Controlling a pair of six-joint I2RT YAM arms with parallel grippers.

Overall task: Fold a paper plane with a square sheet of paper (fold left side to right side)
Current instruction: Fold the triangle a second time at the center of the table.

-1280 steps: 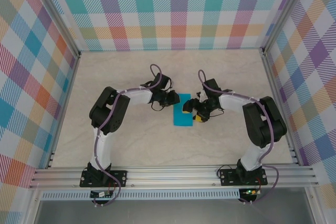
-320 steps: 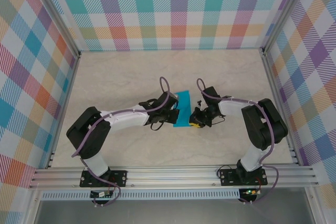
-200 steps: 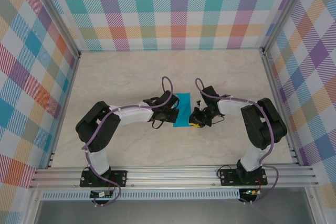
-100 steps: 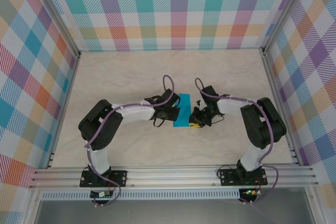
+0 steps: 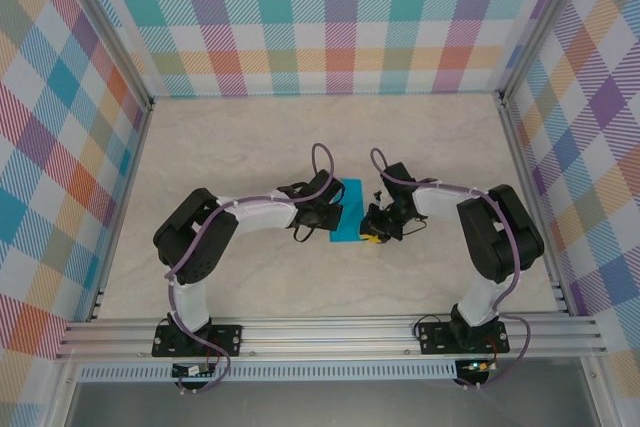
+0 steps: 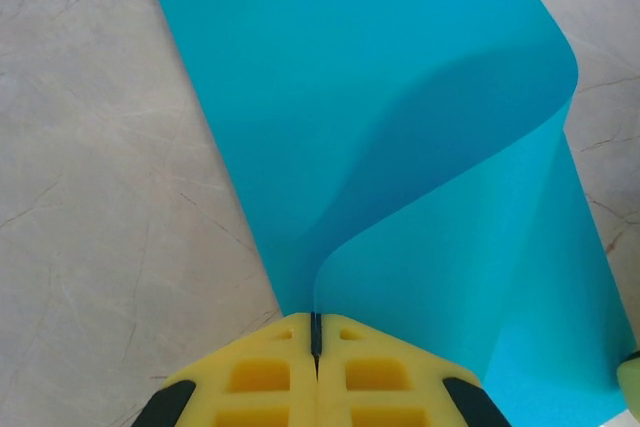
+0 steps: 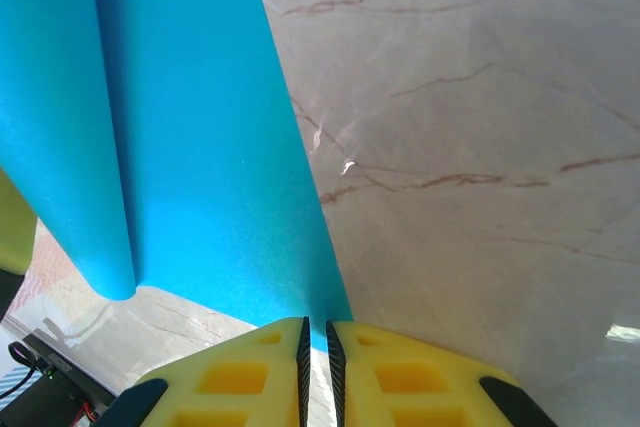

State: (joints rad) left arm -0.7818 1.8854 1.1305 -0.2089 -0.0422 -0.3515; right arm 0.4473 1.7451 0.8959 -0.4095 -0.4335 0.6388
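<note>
The square sheet of paper is teal-blue and lies mid-table between both arms. My left gripper is at its left side. In the left wrist view the yellow jaws of the left gripper are shut on the paper's edge, and the sheet rises from them and curls over to the right, above its lower layer. My right gripper is at the paper's near right corner. In the right wrist view the right gripper has its jaws shut to a thin slit, tips set on that corner of the paper.
The marble-patterned tabletop is bare around the paper. Checked walls close in the back and both sides. An aluminium rail carrying the arm bases runs along the near edge.
The left arm's elbow has drawn in toward the middle while its gripper keeps hold of the paper's edge. The right arm has moved down to the paper's corner and closed its jaws to a slit.
</note>
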